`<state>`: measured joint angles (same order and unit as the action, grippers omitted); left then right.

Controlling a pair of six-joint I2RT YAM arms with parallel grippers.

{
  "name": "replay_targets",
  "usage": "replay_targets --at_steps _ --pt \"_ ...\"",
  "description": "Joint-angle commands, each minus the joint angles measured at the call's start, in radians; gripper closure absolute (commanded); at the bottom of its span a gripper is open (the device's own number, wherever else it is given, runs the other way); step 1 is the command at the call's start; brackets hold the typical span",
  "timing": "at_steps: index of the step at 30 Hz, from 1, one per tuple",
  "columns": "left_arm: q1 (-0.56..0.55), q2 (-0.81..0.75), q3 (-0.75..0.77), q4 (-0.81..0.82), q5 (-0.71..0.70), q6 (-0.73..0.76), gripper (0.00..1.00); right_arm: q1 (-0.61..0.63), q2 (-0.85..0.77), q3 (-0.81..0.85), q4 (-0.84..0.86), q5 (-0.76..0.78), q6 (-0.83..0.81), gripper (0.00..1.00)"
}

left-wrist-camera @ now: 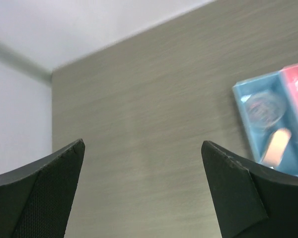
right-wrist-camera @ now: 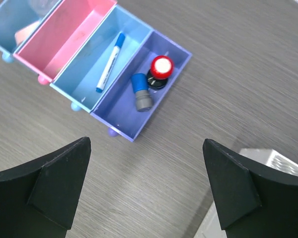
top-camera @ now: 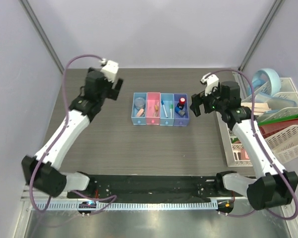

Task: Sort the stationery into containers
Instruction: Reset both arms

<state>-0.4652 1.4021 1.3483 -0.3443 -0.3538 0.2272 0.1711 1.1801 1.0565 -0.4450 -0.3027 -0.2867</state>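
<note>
The row of four joined bins (top-camera: 160, 122) stands mid-table. The leftmost light blue bin (left-wrist-camera: 244, 106) holds the clear roll (top-camera: 139, 102) and a tan block (left-wrist-camera: 276, 146). The pink bin (right-wrist-camera: 64, 42) holds a pinkish item (top-camera: 155, 106). The third bin holds a white pen with a blue cap (right-wrist-camera: 110, 62). The darker blue bin (right-wrist-camera: 119, 119) holds the red-capped black bottle (right-wrist-camera: 161, 67) and a blue-topped grey piece (right-wrist-camera: 140, 91). My left gripper (top-camera: 116, 85) (left-wrist-camera: 141, 144) is open and empty, left of the bins. My right gripper (top-camera: 196, 101) (right-wrist-camera: 146, 144) is open and empty, right of the bins.
The large white rack (top-camera: 283, 124) with books and folders stands at the table's right edge; its corner shows in the right wrist view (right-wrist-camera: 273, 158). Grey walls close the back and sides. The black arm rail (top-camera: 149, 186) runs along the near edge.
</note>
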Motion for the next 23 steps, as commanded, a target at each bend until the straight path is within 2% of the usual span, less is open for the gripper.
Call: replay_targets --at_steps 1,2,3,7,13,23 --pt "0.144 -0.188 -0.213 0.01 0.248 -0.085 0.0 -0.041 -0.146 0.01 0.032 0.019 0.08 0.0" --pt "0.189 -0.227 -0.288 0.03 0.274 -0.089 0.0 -0.042 -0.167 -0.015 0.037 0.025 0.077 0.0" --pt "0.213 -0.301 -0.322 0.036 0.304 -0.095 0.0 -0.044 -0.192 -0.029 0.048 0.068 0.081 0.0" --pt "0.284 -0.439 -0.463 0.082 0.381 -0.115 0.0 -0.056 -0.302 -0.11 0.106 0.189 0.09 0.0" --pt "0.303 -0.514 -0.531 0.113 0.391 -0.137 0.0 -0.082 -0.343 -0.159 0.169 0.224 0.123 0.0" --pt "0.307 -0.525 -0.535 0.114 0.389 -0.147 0.0 -0.085 -0.316 -0.178 0.189 0.197 0.13 0.0"
